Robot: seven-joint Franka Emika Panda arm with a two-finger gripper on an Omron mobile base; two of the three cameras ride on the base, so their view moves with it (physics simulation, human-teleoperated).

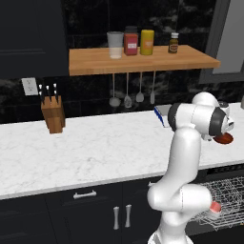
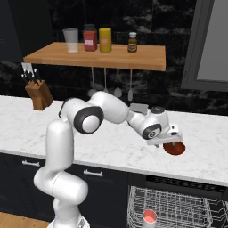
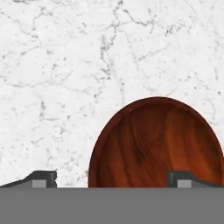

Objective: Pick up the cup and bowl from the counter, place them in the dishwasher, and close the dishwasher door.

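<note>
Gripper [image 3: 111,178] hangs directly above the bowl [image 3: 155,144], fingers spread wide and nothing between them; in the hand view one fingertip stands over bare marble, the other over the bowl's inside. The bowl, red-brown with a wood-grain interior, sits on the white marble tabletop [image 2: 107,142] near its front edge, above the dishwasher [image 2: 178,209]. The dishwasher stands open with its wire rack [image 1: 228,200] drawn out; the cup [image 2: 149,217] rests upright in the rack. On the wooden shelf [image 2: 93,55] stand a grey tumbler [image 2: 71,40], a red-labelled jar [image 2: 90,37], a yellow container [image 2: 105,39] and a small brown bottle [image 2: 132,42]. Their labels carry marks too small to read; no brand is legible.
</note>
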